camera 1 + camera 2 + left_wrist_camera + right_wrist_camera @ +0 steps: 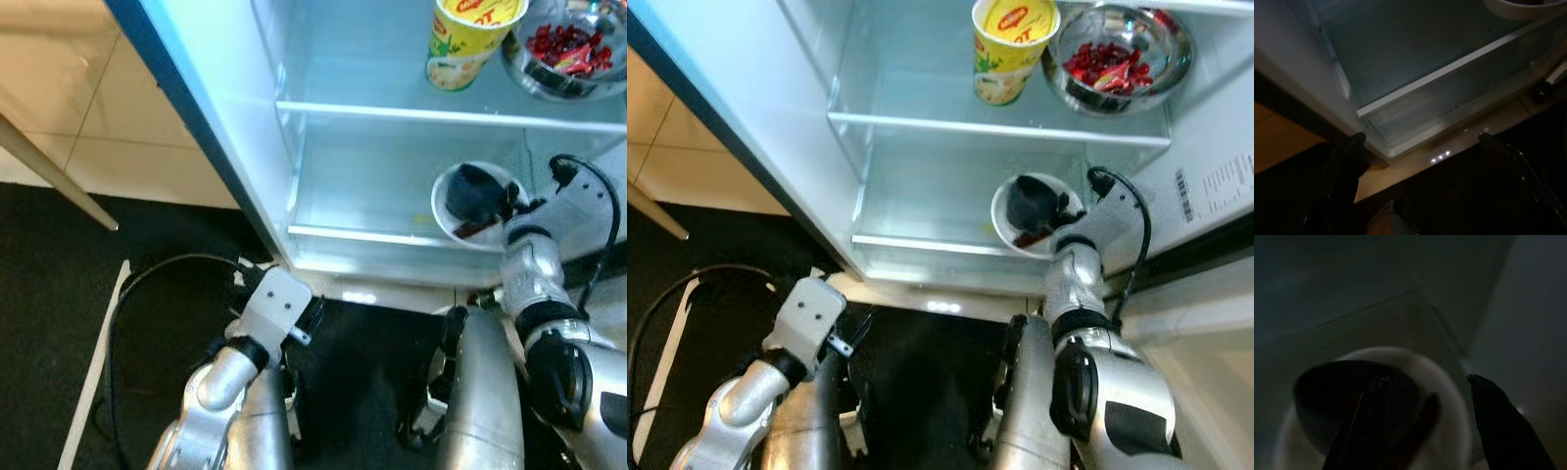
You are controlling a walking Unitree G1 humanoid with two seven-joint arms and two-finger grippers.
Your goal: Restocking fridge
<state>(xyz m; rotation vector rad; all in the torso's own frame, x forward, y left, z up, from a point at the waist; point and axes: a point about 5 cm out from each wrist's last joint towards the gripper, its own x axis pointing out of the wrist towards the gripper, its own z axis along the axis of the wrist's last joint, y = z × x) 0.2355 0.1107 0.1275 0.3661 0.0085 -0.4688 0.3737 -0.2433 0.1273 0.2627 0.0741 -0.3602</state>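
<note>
White bowl [1019,220] with dark contents; yellow cup [1011,47], red lettering; steel bowl [1122,59] of red pieces; black floor [715,245].

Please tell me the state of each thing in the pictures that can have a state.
Fridge: door open.
Yellow cup: upright on upper glass shelf, lid sealed.
Metal bowl: upright beside the cup, holding red pieces.
White bowl: on lower shelf, dark cup inside.
Right gripper: at white bowl's rim.
Left gripper: open, holding nothing, low before the fridge.
</note>
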